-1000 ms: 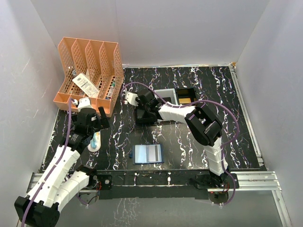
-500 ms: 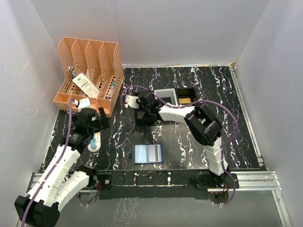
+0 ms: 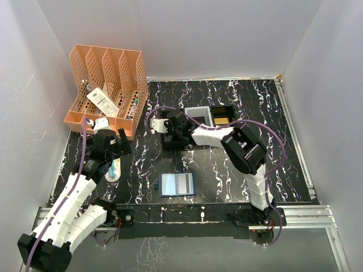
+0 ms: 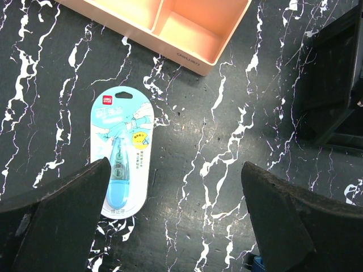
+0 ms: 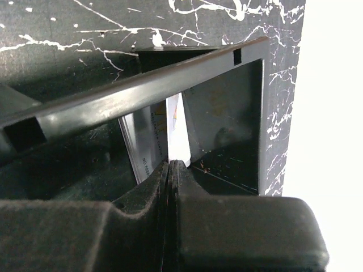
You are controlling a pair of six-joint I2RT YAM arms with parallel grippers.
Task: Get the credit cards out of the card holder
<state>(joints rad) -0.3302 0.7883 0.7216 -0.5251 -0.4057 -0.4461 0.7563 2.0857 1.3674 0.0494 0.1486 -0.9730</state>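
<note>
Silver credit card (image 5: 148, 141) looks stiff, slick: pinch an edge; right gripper (image 5: 170, 165) closed at its corner, hold unclear; left gripper (image 4: 176, 165) spread, empty.

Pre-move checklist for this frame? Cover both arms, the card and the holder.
1. Grip: right jaws shut, with the corner of the card in their seam: ok.
2. Drop spot: card is past the rim of the tray: ok. Whether it touches the floor: cannot tell.
3. Other arm: left jaws open and empty above the tape pack, away from the holder: ok.
4. Access: holder lies open and flat, nothing over it: ok.
5. Cards left in holder: cannot tell.
</note>
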